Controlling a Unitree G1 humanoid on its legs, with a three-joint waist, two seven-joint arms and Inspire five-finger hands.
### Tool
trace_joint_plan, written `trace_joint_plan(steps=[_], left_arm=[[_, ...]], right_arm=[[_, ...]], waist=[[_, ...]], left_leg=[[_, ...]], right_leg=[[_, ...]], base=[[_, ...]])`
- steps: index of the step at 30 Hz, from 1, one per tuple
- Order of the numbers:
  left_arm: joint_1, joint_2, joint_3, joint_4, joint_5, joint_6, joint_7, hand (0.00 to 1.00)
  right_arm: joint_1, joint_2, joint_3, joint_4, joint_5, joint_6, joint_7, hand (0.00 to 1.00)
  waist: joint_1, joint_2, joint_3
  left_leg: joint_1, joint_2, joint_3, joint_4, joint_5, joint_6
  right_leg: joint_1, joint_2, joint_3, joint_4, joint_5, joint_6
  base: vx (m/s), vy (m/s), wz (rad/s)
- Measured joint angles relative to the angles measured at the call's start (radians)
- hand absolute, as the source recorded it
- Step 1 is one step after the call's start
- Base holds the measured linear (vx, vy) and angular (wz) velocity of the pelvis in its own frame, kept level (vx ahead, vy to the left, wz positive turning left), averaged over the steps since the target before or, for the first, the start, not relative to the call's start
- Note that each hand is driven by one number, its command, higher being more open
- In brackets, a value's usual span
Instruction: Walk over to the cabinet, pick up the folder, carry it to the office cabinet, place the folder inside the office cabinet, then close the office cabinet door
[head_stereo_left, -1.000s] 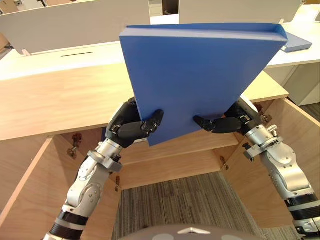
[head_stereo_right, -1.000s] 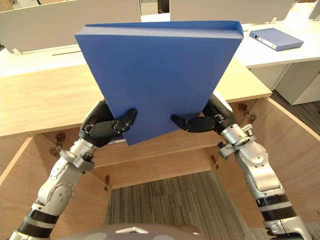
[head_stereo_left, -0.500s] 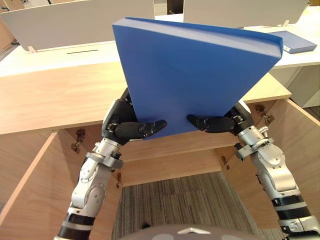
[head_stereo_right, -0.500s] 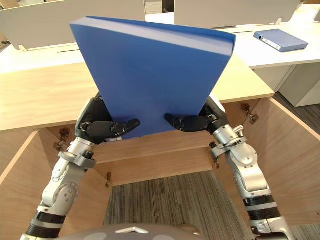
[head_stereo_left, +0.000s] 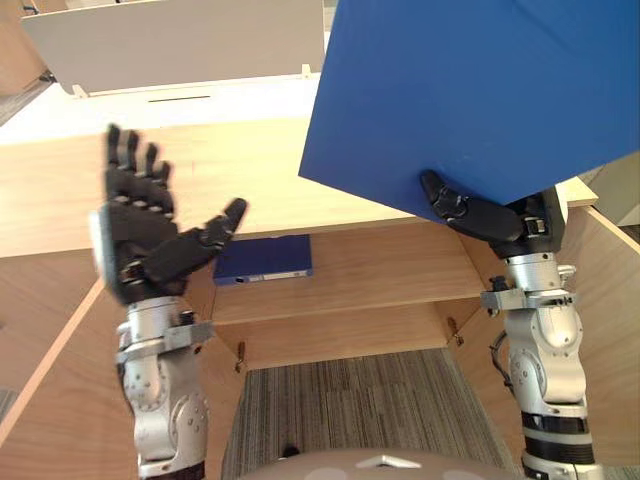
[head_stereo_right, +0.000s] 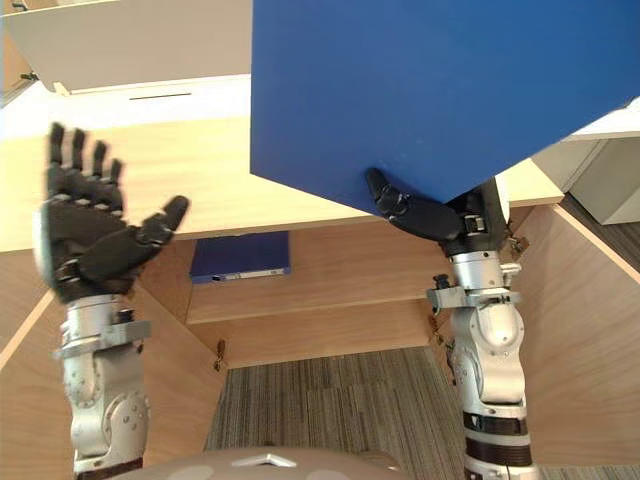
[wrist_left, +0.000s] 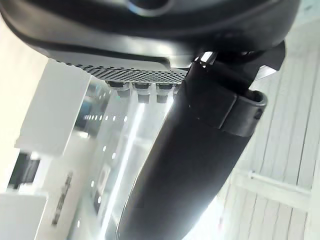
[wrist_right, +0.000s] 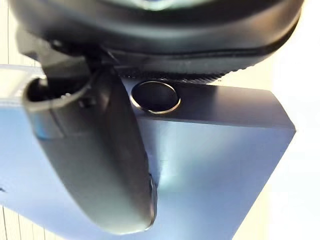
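Note:
The big blue folder (head_stereo_left: 470, 90) hangs tilted high on the right, above the wooden office cabinet's top (head_stereo_left: 250, 170). My right hand (head_stereo_left: 490, 218) is shut on its lowest corner, thumb pressed across the front face. The right wrist view shows that thumb (wrist_right: 100, 165) lying on the folder's cover (wrist_right: 215, 165) beside a metal ring hole (wrist_right: 155, 96). My left hand (head_stereo_left: 140, 240) is raised at the left, well clear of the folder, palm up and fingers spread open. Its thumb (wrist_left: 190, 165) shows against a ceiling in the left wrist view.
The cabinet stands open below, with its left door (head_stereo_left: 60, 390) and right door (head_stereo_right: 580, 330) swung out towards me. A second, smaller blue folder (head_stereo_left: 262, 260) lies on the inner shelf (head_stereo_left: 380, 275). White desks with partitions (head_stereo_left: 170, 45) stand behind; grey carpet (head_stereo_left: 360, 400) lies below.
My left hand has let go of the folder, opened and swung out to the left. The folder has risen and shifted right, now held by the right hand alone.

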Motion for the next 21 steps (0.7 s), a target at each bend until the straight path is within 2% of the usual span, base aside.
trace_joint_plan(steps=[9, 16, 21], left_arm=[[0.114, -0.079, 0.022, 0.019, 0.133, -0.004, 0.065, 1.00], [0.148, -0.087, 0.017, 0.228, 0.211, 0.030, 0.070, 1.00], [0.175, -0.092, -0.027, 0.330, 0.247, 0.053, 0.088, 1.00]], right_arm=[[0.052, 0.040, 0.004, -0.021, -0.008, 0.000, 0.013, 0.00], [0.055, 0.036, 0.034, -0.021, -0.032, 0.000, 0.030, 0.00], [0.055, -0.003, 0.123, -0.022, -0.031, 0.000, 0.050, 0.00]], waist=[[0.019, -0.019, -0.009], [0.022, -0.022, -0.008], [0.030, -0.034, -0.006]], left_leg=[[-0.018, -0.011, -0.034, 0.000, 0.011, 0.006], [-0.030, -0.016, -0.063, -0.001, 0.023, 0.010], [-0.037, -0.016, -0.066, -0.001, 0.025, 0.010]], right_leg=[[0.002, -0.011, -0.040, 0.001, -0.001, 0.002], [0.003, -0.015, -0.070, 0.000, -0.004, 0.001], [-0.002, -0.015, -0.073, -0.002, -0.004, 0.000]], base=[[-0.02, 0.004, 0.13], [-0.04, 0.002, 0.12], [-0.01, 0.001, 0.01]])
